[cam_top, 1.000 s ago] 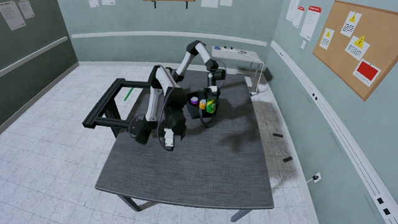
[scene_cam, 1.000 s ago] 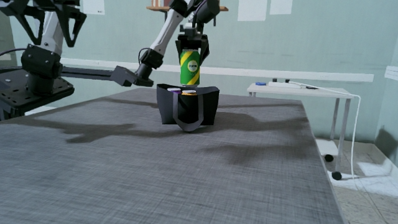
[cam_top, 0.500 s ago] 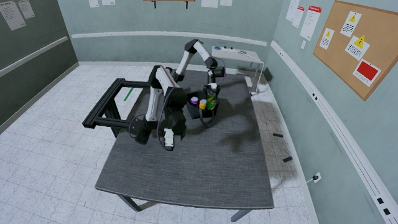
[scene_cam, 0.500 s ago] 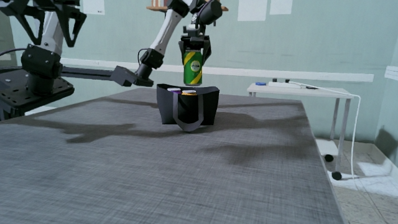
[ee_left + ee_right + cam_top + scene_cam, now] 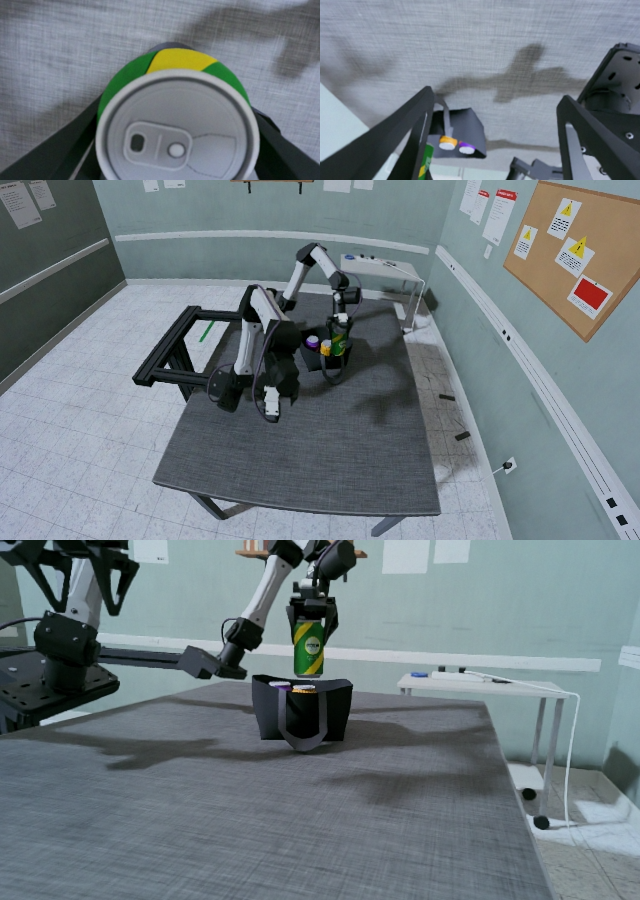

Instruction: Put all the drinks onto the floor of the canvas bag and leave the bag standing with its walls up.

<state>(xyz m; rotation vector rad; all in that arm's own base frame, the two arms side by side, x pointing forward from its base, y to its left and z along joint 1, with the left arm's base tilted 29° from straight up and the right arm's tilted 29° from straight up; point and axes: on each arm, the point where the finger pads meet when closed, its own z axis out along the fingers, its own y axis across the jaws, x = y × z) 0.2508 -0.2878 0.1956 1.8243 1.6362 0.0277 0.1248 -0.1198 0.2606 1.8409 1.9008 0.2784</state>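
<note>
The black canvas bag [image 5: 312, 363] [image 5: 265, 720] [image 5: 469, 124] stands upright, walls up, one grey handle hanging over its near side. A purple drink [image 5: 312, 342] [image 5: 280, 686] [image 5: 466, 149] and an orange drink [image 5: 326, 349] [image 5: 304, 689] [image 5: 448, 143] are inside, tops at rim height; their bases are hidden. My left gripper [image 5: 310, 635] is shut on a green and yellow can [image 5: 339, 344] [image 5: 308, 657] [image 5: 177, 116] [image 5: 425, 161]. The can hangs upright, its bottom just above the rim. My right gripper [image 5: 87, 612] [image 5: 495, 96] is open and empty, high above the table, away from the bag.
The grey table [image 5: 320, 460] [image 5: 250, 830] [image 5: 513, 36] carries the bag in its far half. The right arm stands nearer the top camera, beside the bag. A black frame [image 5: 170, 375] juts from the table's left edge. A small white side table [image 5: 380, 270] [image 5: 490, 685] stands behind.
</note>
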